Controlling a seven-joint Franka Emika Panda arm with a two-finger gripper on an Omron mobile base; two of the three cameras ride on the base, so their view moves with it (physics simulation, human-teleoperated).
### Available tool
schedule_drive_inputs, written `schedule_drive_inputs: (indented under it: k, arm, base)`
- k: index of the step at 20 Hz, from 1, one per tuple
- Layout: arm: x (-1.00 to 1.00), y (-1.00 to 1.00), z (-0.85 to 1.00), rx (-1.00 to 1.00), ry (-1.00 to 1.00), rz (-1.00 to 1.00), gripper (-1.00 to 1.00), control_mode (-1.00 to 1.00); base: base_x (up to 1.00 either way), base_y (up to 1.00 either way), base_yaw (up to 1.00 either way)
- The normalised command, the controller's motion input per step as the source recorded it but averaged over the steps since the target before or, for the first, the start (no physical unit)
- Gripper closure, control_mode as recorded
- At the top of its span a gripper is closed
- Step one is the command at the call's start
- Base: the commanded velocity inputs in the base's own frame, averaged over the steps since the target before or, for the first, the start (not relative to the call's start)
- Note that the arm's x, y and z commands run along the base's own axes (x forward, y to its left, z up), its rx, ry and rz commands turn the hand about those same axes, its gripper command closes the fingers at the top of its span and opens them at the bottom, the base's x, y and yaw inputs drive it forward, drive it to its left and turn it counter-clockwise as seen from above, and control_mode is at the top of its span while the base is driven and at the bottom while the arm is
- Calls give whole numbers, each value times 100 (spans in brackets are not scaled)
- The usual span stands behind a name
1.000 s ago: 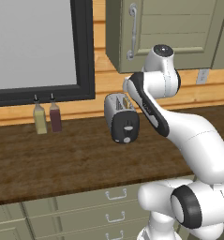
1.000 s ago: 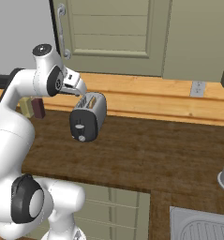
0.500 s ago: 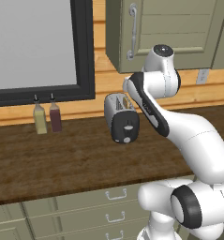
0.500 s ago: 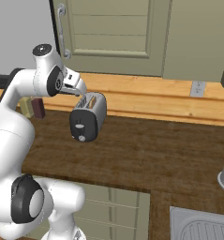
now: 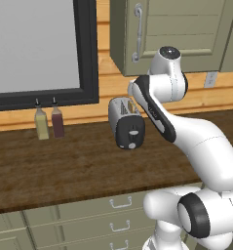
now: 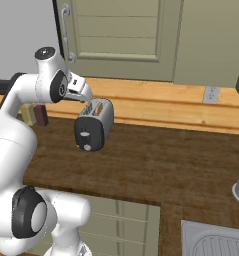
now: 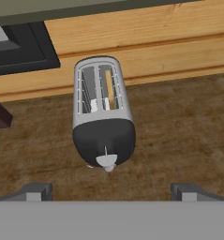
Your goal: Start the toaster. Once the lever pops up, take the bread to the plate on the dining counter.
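Hand view looks down on the toaster (image 7: 103, 115), which stands on the dark wooden tabletop (image 7: 179, 136) with its black end panel turned toward the camera. The bread (image 7: 110, 90) sits inside one of the two top slots, and only its tan upper edge is visible. A pale lever knob (image 7: 106, 161) is at the low part of the black panel. The pincer (image 7: 111, 191) is spread wide: its two dark fingertips (image 7: 36, 191) rise far apart at the bottom of this view, and they are not touching the toaster, which lies between them but further ahead.

From the left base view, the toaster (image 5: 126, 123) stands near the wooden back wall, and the arm reaches over it from the right, so the hand is hidden behind the arm there. From the right base view, the toaster (image 6: 93, 124) is just below and beside the white hand, and the bread (image 6: 97, 107) shows as a tan edge at the top.

Two bottles, one yellowish (image 5: 41, 123) and one dark red (image 5: 57, 120), stand on the tabletop (image 5: 64, 166) to the left, well apart from the toaster. Above them is a dark-framed window (image 5: 40, 49). A green cabinet door with a handle (image 5: 137, 31) hangs over the toaster. A sink (image 6: 216, 242) is at the lower right in the right base view.
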Motion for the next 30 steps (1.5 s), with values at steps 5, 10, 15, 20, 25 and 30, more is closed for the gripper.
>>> schedule_drive_inputs:
  k: [5,10,15,20,25,30]
  arm:
    - [0,0,0,0,0,0,-100,-100]
    - [0,0,0,0,0,0,-100,-100]
    - [0,0,0,0,0,0,-100,-100]
    - [0,0,0,0,0,0,-100,-100]
    - [0,0,0,0,0,0,-100,-100]
    - [0,0,0,0,0,0,-100,-100]
  base:
    - [0,0,0]
    - [0,0,0]
    - [0,0,0]
    - [0,0,0]
    - [0,0,0]
    - [0,0,0]
